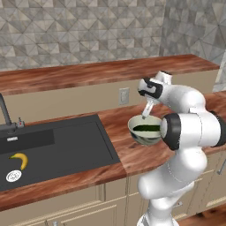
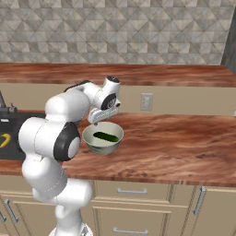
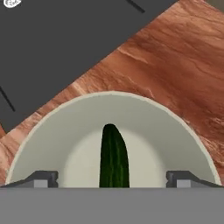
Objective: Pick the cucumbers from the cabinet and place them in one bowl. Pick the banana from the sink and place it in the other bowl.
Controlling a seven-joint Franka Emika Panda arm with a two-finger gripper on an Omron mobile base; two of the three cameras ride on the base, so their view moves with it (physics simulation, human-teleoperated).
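Arm bent over bowl (image 2: 102, 138), pincer (image 3: 113, 178) spread above cucumber (image 3: 113, 157).

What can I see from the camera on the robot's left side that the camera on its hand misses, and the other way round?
Left base view alone: the banana lying in the sink near the drain, the faucet, a wall outlet, and the arm above the bowl.
Hand view alone: the two spread fingertips, the bowl's pale inside close up.
Both: the cucumber lying in the bowl, the wooden counter, the dark sink.
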